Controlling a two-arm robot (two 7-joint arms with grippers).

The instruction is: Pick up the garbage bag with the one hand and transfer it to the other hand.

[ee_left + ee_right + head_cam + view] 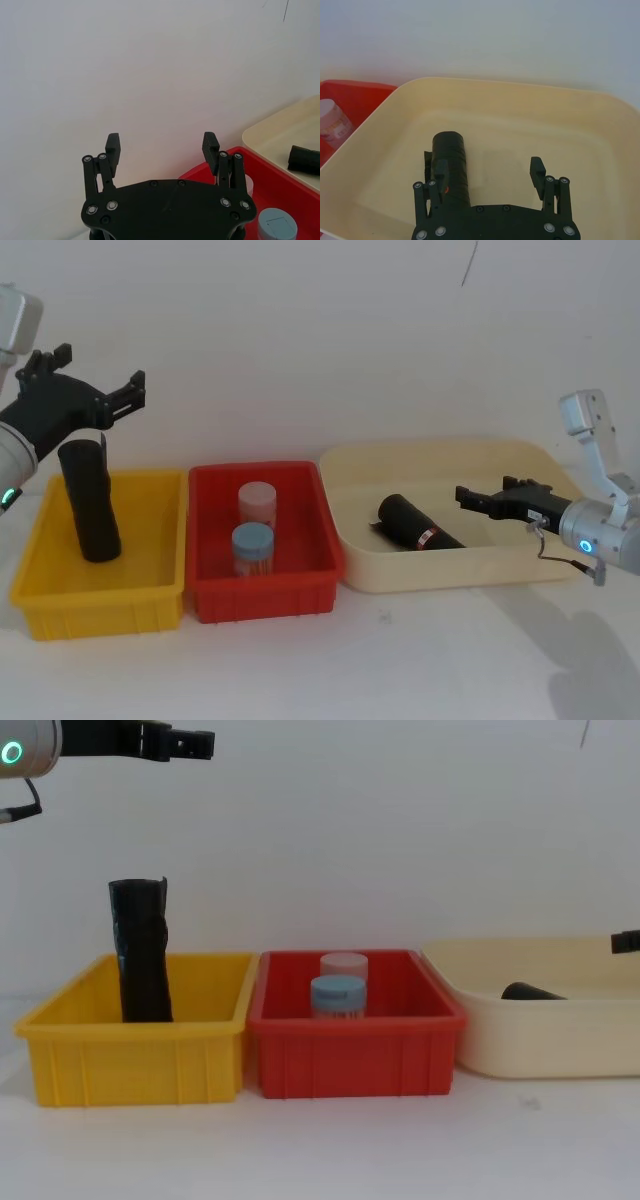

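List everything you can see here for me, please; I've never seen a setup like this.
yellow bin: one, yellow, left on the table
red bin: one, red, middle
cream tray: one, cream, right
creased roll: one, black, standing in the yellow bin
garbage bag: one smooth roll, black, lying in the cream tray
pink-lidded jar: one, clear with a pink lid, in the red bin
blue-lidded jar: one, clear with a blue lid, in the red bin, in front of the other jar
table: one, white, under the bins
left gripper: one, black, open, raised above the yellow bin
right gripper: one, black, open, over the cream tray near the garbage bag
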